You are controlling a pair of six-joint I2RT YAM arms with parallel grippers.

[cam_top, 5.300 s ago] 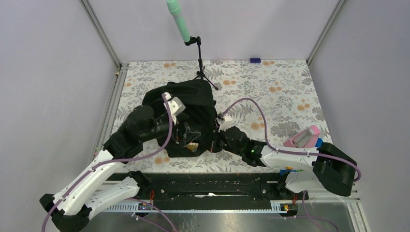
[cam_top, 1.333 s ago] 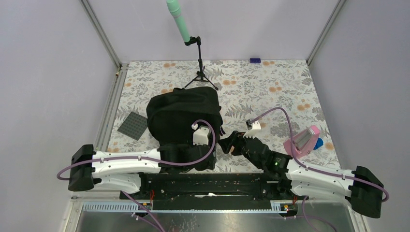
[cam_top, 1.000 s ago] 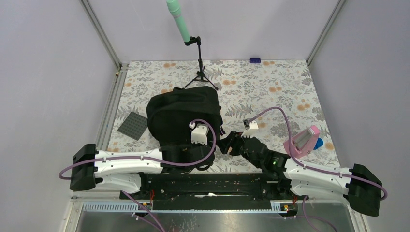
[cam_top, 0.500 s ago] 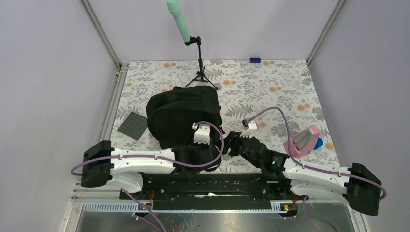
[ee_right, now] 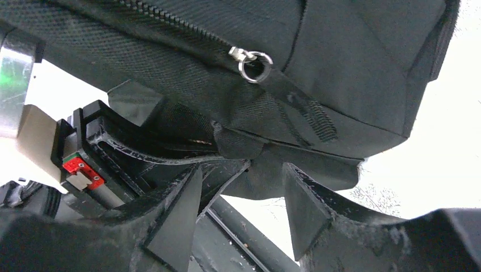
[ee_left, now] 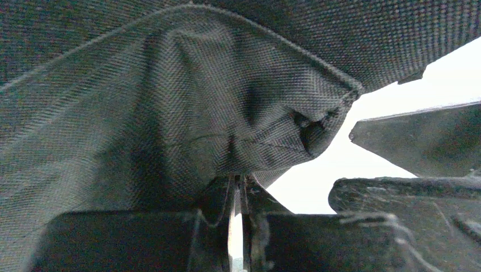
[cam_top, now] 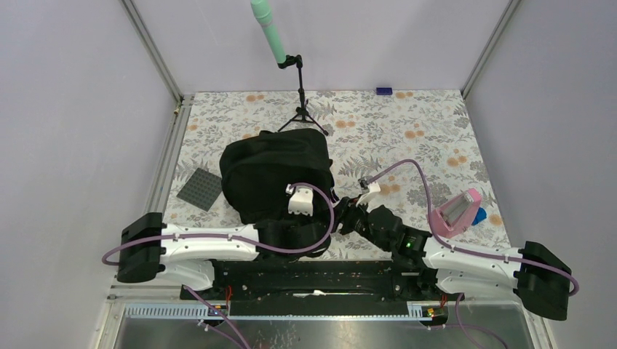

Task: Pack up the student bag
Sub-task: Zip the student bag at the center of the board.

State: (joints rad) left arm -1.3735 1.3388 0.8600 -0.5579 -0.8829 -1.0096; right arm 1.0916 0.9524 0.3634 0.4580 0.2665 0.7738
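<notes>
The student bag (cam_top: 269, 171) is a large black fabric backpack lying on the floral table top. At its near right corner my left gripper (cam_top: 317, 215) is shut on a fold of the bag's fabric (ee_left: 142, 102); the left wrist view shows the cloth pinched at the tips (ee_left: 237, 190). Just right of it is my right gripper (cam_top: 345, 216). In the right wrist view it (ee_right: 248, 195) is open, with a bottom corner of the bag (ee_right: 351, 68) hanging between the fingertips. A zipper pull (ee_right: 250, 59) shows above.
A grey studded plate (cam_top: 200, 189) lies left of the bag. A pink case (cam_top: 455, 211) with a blue item (cam_top: 478, 216) sits at the right. A tripod with a green microphone (cam_top: 300, 94) stands behind the bag. A small blue block (cam_top: 383, 91) lies at the far edge.
My left gripper has shut on the bag's fabric at the near right corner after coming down. The right gripper has moved in closer to the same corner and opened part way.
</notes>
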